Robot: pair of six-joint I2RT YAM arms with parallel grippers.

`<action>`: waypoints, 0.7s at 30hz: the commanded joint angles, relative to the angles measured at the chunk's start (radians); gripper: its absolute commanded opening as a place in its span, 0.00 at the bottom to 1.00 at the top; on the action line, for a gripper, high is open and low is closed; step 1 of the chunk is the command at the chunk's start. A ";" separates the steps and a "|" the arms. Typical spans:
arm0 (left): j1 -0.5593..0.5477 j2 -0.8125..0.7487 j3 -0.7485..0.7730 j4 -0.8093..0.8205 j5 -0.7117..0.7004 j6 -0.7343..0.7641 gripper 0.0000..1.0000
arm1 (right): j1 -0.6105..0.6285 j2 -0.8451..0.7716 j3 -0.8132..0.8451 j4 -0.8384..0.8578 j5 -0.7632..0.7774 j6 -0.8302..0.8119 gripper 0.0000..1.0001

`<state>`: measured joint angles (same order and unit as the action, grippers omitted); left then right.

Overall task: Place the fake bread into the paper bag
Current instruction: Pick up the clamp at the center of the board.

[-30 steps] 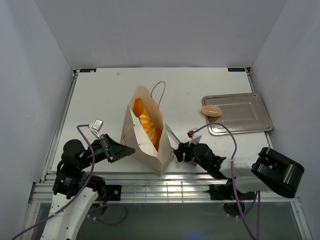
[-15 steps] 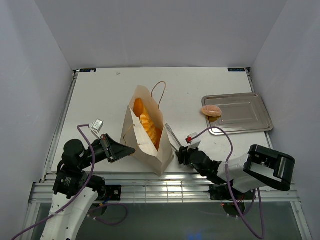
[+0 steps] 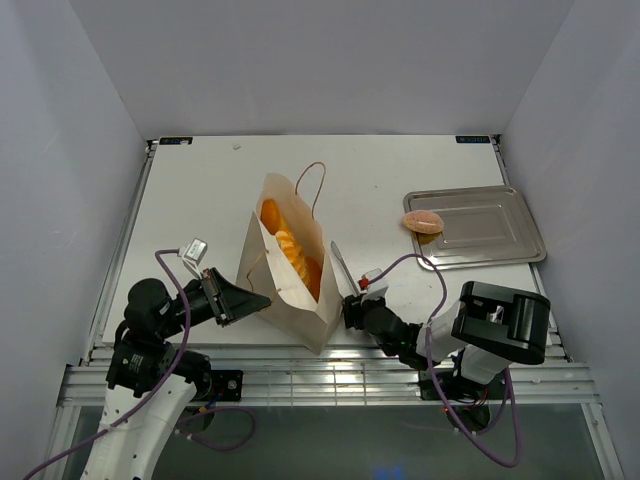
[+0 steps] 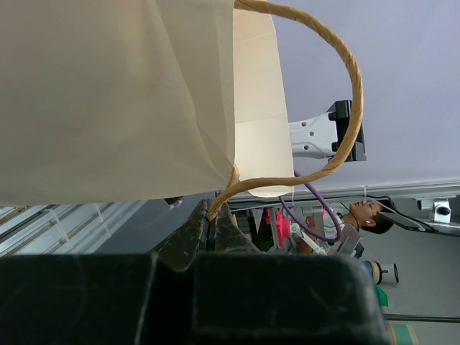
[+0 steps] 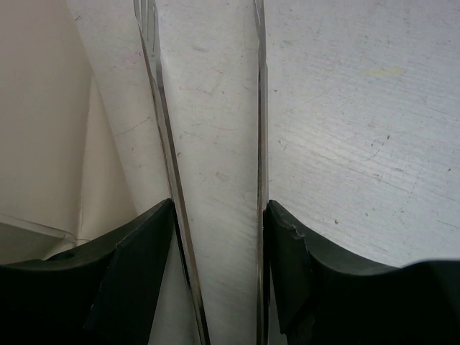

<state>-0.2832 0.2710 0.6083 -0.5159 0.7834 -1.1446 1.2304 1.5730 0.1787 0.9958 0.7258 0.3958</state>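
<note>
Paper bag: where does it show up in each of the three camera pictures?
Top external: centre, paper bag, top open.
Left wrist: upper left, filling much of the frame.
Right wrist: left edge.
Landmark: metal tongs beside it, in top and right wrist views.

You get bright, even overhead light; the paper bag (image 3: 290,290) casts a faint shadow on the table (image 3: 200,190); wrist views blur close up.

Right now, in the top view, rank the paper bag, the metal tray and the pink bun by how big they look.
1. paper bag: largest, though it stands tall and nearer the camera, which enlarges it
2. metal tray
3. pink bun: clearly smallest, at the tray's left edge
</note>
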 commanded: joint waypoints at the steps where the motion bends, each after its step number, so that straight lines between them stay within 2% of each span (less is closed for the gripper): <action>1: -0.002 -0.010 -0.015 -0.013 0.017 0.011 0.00 | 0.020 0.099 -0.021 -0.243 -0.022 0.038 0.60; 5: -0.004 -0.003 -0.010 -0.010 0.016 0.013 0.00 | 0.037 0.179 0.011 -0.284 0.003 0.078 0.54; 9: -0.004 0.000 -0.005 -0.007 0.017 0.016 0.00 | 0.041 0.242 0.008 -0.273 0.014 0.132 0.42; 10: -0.002 0.000 -0.005 -0.007 0.016 0.016 0.00 | 0.043 0.248 0.002 -0.267 0.014 0.152 0.34; 12: -0.002 -0.003 -0.012 -0.009 0.016 0.011 0.00 | 0.046 0.243 -0.030 -0.224 0.009 0.173 0.29; 13: -0.002 -0.007 -0.013 -0.009 0.017 0.009 0.00 | 0.046 0.237 -0.039 -0.209 0.006 0.185 0.22; 16: -0.002 -0.013 -0.019 -0.009 0.013 0.006 0.00 | 0.046 0.196 -0.042 -0.232 0.004 0.199 0.08; 21: -0.002 -0.015 -0.019 -0.010 0.008 0.006 0.00 | 0.038 0.050 -0.004 -0.399 0.001 0.233 0.08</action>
<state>-0.2832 0.2646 0.5968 -0.5159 0.7860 -1.1450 1.2591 1.6382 0.2142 1.0210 0.8047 0.5777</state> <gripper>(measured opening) 0.026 0.191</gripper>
